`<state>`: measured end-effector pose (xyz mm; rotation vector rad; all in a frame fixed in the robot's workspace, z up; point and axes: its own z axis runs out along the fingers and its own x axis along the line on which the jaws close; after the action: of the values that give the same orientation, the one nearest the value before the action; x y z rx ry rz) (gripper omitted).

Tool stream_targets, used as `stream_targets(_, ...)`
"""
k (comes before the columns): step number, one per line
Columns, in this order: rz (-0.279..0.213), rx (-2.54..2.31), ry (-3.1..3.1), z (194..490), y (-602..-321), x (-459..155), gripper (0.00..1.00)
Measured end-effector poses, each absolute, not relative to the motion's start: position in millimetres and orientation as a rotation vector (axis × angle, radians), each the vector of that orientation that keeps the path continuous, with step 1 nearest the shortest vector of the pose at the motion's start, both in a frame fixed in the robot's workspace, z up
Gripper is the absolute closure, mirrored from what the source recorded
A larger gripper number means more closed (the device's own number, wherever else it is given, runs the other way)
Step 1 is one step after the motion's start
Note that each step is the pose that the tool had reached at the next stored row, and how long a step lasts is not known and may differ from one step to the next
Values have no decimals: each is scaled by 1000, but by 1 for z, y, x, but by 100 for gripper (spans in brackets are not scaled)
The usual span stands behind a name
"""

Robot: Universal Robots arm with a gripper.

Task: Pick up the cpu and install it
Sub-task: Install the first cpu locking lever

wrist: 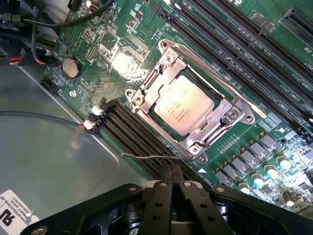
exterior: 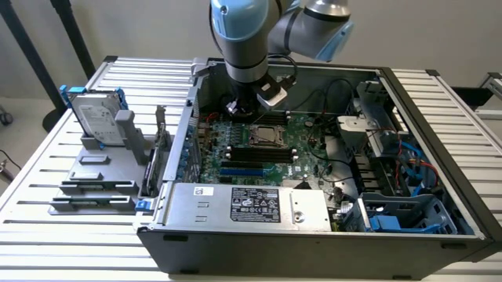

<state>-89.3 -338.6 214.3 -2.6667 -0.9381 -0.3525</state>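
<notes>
On the slatted surface [exterior: 47, 194]: an open computer case [exterior: 314, 247] lies on its side, the arm [exterior: 247, 41] reaching down into it from above.
Case contents: the green motherboard [exterior: 263, 150] covers the floor of the case; a grey labelled power-supply box [exterior: 251, 204] sits along the near edge, and blue drive bays [exterior: 400, 220] stand at the exterior view's right.
Beside the case: a silver hard drive with blue bracket [exterior: 98, 117] stands upright in a grey holder [exterior: 98, 176], at the exterior view's left.
Socket: the metal socket frame [wrist: 195, 98] sits among the black memory slots [wrist: 132, 132], its thin lever [wrist: 151, 156] sticking out toward the claw.
Cpu: the cpu [wrist: 182, 105] lies flat inside the socket, silver top up, framed by the load plate on all sides.
Claw: the claw [wrist: 172, 181] hangs just above the board, near the socket; its fingers are pressed together with nothing between them.
Doing the step well: in my judgement the chip already looks seated, so the care lies in keeping the closed tips clear of the thin lever and the nearby capacitors [wrist: 266, 169].
Hard to make out: whether the lever is latched cannot be told; the print on the cpu is unreadable; the claw's base is cut off by the frame edge.
</notes>
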Motion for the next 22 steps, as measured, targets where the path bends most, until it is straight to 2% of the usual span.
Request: stream_targets(22, -320, -2696, -1012, 204, -330, -85, 89)
